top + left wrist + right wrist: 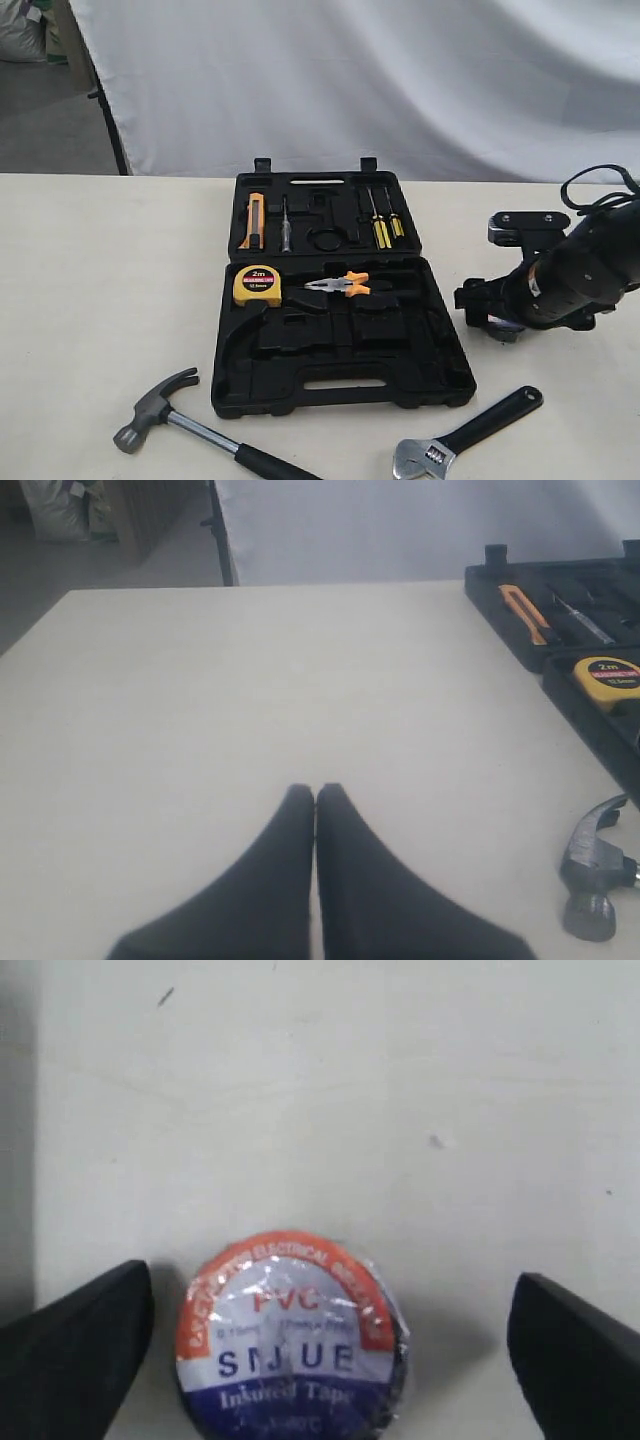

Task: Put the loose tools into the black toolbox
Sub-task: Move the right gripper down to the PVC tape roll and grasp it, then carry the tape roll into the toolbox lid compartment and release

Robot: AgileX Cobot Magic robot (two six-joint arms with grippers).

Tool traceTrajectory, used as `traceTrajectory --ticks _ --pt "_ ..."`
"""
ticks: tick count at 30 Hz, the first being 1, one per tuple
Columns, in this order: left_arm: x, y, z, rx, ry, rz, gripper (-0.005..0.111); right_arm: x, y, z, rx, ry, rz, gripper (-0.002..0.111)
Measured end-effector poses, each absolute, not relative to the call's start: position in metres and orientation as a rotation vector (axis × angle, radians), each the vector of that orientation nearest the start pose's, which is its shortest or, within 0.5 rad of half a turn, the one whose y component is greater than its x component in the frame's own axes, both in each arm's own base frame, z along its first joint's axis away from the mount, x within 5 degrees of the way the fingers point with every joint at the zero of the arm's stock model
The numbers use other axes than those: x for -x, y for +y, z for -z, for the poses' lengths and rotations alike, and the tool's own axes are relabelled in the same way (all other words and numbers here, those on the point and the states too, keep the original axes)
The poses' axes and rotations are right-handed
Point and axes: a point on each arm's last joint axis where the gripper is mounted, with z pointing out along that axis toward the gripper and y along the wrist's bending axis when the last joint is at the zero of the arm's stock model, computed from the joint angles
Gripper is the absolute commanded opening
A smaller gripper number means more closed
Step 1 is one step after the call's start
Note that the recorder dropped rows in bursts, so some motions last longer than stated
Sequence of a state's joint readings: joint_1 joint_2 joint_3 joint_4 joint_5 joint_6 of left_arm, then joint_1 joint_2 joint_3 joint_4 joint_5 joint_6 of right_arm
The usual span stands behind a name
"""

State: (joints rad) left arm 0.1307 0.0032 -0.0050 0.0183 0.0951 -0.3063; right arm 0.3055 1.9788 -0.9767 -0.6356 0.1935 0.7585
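The black toolbox (440,378) lies open mid-table, its edge also showing in the left wrist view (490,588). The claw hammer (158,403) lies in front of it to the left, its head visible by the left wrist (592,868). To the front right lies the adjustable wrench (466,432). The tape roll (290,1335), with an orange, white and blue label, lies flat on the table between the wide-apart fingers of my open right gripper (330,1295), untouched. That gripper (497,312) hangs low, right of the toolbox. My left gripper (315,793) is shut and empty over bare table.
The toolbox holds a yellow tape measure (258,286), orange-handled pliers (340,285), an orange knife (252,221) and yellow screwdrivers (382,230). A white backdrop hangs behind the table. The table's left edge (30,630) drops away beyond the left gripper.
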Motion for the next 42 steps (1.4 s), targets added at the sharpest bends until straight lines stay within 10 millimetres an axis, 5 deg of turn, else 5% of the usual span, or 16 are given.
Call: traceTrajectory --ticks 10,16,25,33,42 --pt "-0.056 0.008 -0.206 0.329 1.543 0.122 0.001 -0.347 0.102 -0.102 0.213 2.615 -0.015 0.0" --pt "-0.056 0.008 -0.206 0.329 1.543 0.122 0.001 -0.348 0.103 -0.111 0.21 2.585 -0.029 0.0" --pt "-0.056 0.008 -0.206 0.329 1.543 0.122 0.001 -0.352 0.122 -0.175 0.077 2.299 -0.344 0.0" --pt "-0.056 0.008 -0.206 0.329 1.543 0.122 0.001 -0.347 0.187 -0.195 0.341 2.028 -0.67 0.0" --pt "-0.056 0.008 -0.206 0.329 1.543 0.122 0.001 -0.386 0.256 -0.186 0.439 2.108 -0.496 0.0"
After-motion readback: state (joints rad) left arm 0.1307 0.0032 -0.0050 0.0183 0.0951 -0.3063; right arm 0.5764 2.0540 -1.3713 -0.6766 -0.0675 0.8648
